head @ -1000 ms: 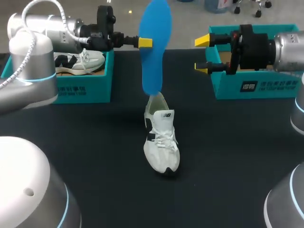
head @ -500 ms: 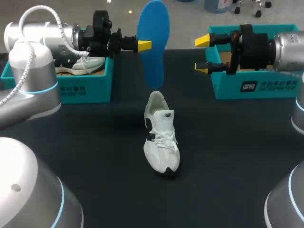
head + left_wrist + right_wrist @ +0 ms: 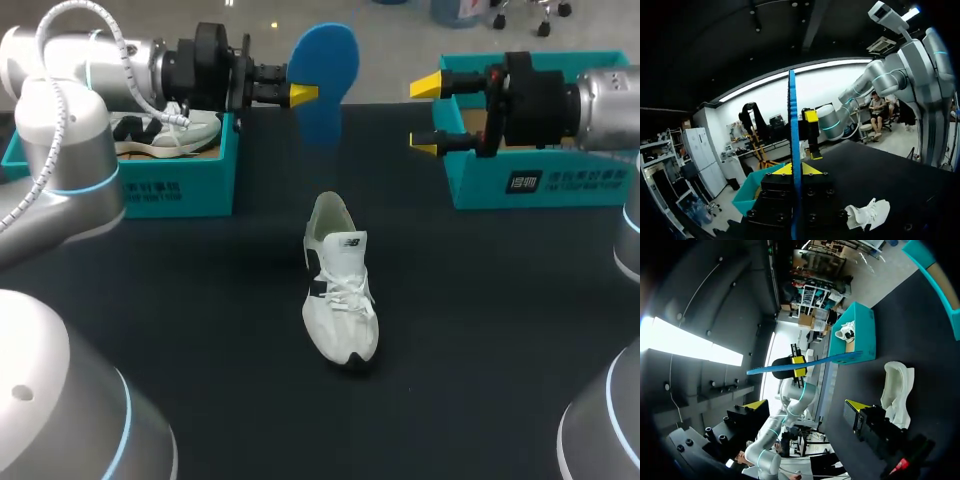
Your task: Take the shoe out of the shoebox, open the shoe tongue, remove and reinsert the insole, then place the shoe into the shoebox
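Observation:
A white sneaker [image 3: 340, 292] stands alone on the black table, heel towards the back; it also shows as the shoe [image 3: 867, 214] and the shoe [image 3: 897, 390]. High above and behind it my left gripper [image 3: 305, 95] is shut on a blue insole [image 3: 325, 70], held clear of the shoe. The left wrist view shows this insole [image 3: 792, 150] edge-on between the yellow tips of the gripper [image 3: 796, 170]. My right gripper [image 3: 427, 114] hangs open and empty in front of the right shoebox [image 3: 540, 182], facing the insole [image 3: 805, 364]; its own view shows the gripper [image 3: 806, 405] spread wide.
A teal shoebox [image 3: 180, 185] at the back left holds a second white shoe [image 3: 165, 130]. The right teal shoebox sits at the back right. The left arm's links [image 3: 60, 150] and both arm bases crowd the near corners.
The left gripper has turned the insole: it hung down to the shoe's heel, and now it is raised well above it. The right arm has not moved.

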### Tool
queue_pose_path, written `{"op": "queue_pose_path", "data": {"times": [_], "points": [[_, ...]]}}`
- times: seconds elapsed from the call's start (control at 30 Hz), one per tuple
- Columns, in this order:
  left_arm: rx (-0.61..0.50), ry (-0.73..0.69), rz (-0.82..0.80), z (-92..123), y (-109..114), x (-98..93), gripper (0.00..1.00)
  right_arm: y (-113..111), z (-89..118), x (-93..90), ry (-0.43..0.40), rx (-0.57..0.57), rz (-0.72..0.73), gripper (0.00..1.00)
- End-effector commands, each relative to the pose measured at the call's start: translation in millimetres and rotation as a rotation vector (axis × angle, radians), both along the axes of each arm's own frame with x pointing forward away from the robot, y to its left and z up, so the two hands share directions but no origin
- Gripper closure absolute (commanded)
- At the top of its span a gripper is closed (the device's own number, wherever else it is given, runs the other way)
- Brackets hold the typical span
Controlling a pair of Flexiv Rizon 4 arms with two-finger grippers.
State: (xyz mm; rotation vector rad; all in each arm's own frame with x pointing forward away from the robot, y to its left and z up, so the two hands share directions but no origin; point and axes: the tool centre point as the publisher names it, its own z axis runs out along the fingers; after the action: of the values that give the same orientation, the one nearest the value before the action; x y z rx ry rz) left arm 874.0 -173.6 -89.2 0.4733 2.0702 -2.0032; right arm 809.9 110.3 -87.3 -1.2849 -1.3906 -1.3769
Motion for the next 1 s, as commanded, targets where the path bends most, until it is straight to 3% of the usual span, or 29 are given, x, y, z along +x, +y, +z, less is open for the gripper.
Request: {"op": "queue_pose_path", "data": {"times": [0.03, 0.37, 0.53, 0.63, 1.0], "points": [[-0.072, -0.315, 0.038, -4.0, -0.2, -5.4, 1.00, 1.4, -0.4, 1.2, 0.001, -0.003, 0.000, 0.00], [-0.072, -0.315, 0.038, -4.0, -0.2, -5.4, 1.00, 1.4, -0.4, 1.2, 0.001, -0.003, 0.000, 0.00], [-0.108, -0.695, -0.123, -1.3, 4.4, -11.4, 1.00, 1.4, -0.4, 1.2, 0.001, -0.003, 0.000, 0.00], [-0.122, -0.866, -0.128, -1.3, 9.4, -5.8, 1.00, 1.4, -0.4, 1.2, 0.001, -0.003, 0.000, 0.00], [-0.157, -0.914, -0.134, -0.1, 11.6, -3.9, 1.00, 1.4, -0.4, 1.2, 0.001, -0.003, 0.000, 0.00]]}}
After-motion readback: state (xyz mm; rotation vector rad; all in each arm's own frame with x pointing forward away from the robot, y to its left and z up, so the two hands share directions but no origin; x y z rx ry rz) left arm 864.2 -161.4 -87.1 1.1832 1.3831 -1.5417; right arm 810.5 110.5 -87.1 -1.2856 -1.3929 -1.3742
